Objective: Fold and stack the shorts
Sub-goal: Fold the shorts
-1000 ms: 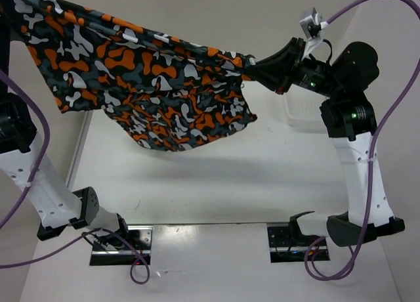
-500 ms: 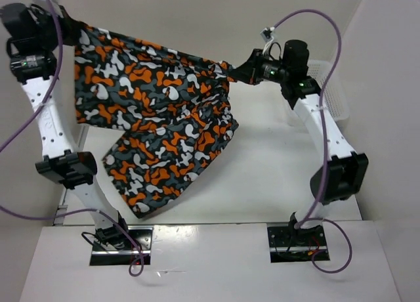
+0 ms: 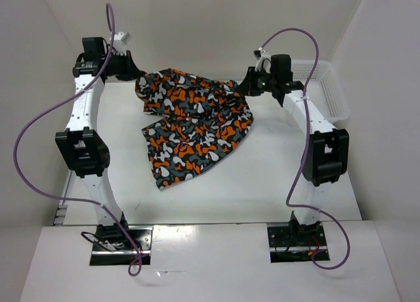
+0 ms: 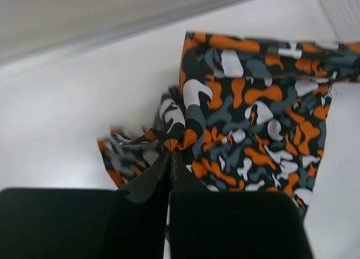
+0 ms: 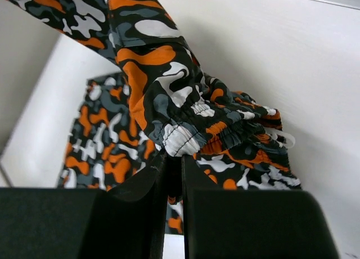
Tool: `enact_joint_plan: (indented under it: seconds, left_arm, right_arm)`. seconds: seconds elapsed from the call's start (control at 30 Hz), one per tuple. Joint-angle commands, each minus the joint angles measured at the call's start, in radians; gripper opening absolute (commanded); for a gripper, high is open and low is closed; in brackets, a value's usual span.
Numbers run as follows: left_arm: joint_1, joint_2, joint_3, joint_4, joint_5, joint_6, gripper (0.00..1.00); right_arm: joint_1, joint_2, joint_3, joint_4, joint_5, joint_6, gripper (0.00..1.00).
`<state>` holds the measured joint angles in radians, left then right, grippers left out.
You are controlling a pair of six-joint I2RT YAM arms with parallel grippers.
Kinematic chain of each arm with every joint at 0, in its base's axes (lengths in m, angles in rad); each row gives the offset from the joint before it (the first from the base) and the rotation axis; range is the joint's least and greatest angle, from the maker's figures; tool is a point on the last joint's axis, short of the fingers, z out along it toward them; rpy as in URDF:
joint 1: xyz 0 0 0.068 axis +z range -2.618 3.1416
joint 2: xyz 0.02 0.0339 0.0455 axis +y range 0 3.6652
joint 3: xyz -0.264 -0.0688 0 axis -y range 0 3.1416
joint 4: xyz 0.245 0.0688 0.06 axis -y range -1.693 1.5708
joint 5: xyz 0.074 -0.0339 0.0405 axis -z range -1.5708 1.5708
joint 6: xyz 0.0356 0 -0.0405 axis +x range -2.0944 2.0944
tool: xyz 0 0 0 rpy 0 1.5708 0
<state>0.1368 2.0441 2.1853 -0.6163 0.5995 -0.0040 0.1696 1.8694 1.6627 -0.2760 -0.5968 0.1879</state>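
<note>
Hanging by its top edge from both grippers, the shorts (image 3: 193, 121) sit over the far middle of the table (image 3: 275, 184). The top edge spans between the two grips. The rest spreads down onto the surface, with one leg trailing toward the near left.

Left gripper (image 3: 136, 73) has the top left corner. The wrist view shows its jaws pressed together with a small tuft of fabric pinched at the tips. Right gripper (image 3: 244, 86) has the top right corner, its jaws closed on a bunched, gathered hem.

Both arms reach far forward. Their links rise from the bases and their wrists turn inward to face each other across the cloth. The left arm runs close along the left wall. The right arm runs up the right half of the table.

Basket (image 3: 331, 92) sits at the far right corner, just behind the right wrist and apart from the shorts.

White table surface shows between the shorts' near hem and the arm bases, and between the cloth and the right arm. The far wall is close behind both grippers.
</note>
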Motion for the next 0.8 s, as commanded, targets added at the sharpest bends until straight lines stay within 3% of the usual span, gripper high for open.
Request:
enact_joint_plan:
  seconds: [0.0, 0.3, 0.43, 0.57, 0.77]
  left_arm:
    - [0.021, -0.119, -0.073, -0.052, 0.057, 0.004, 0.00]
    - [0.021, -0.387, -0.390, -0.302, 0.081, 0.004, 0.00]
    - [-0.046, -0.542, -0.696, -0.405, 0.065, 0.004, 0.00]
    - [-0.144, -0.611, -0.888, -0.437, 0.016, 0.004, 0.00]
    - [-0.238, -0.636, -1.006, -0.438, -0.063, 0.004, 0.00]
  right_arm:
    - [0.001, 0.007, -0.011, -0.012, 0.064, -0.119, 0.00]
    - [-0.071, -0.033, -0.086, -0.067, 0.138, -0.221, 0.00]
    - [-0.107, -0.081, -0.164, -0.121, 0.120, -0.336, 0.00]
    - [-0.119, -0.131, -0.285, -0.146, 0.109, -0.409, 0.00]
    - [-0.119, -0.171, -0.441, -0.155, 0.176, -0.484, 0.00]
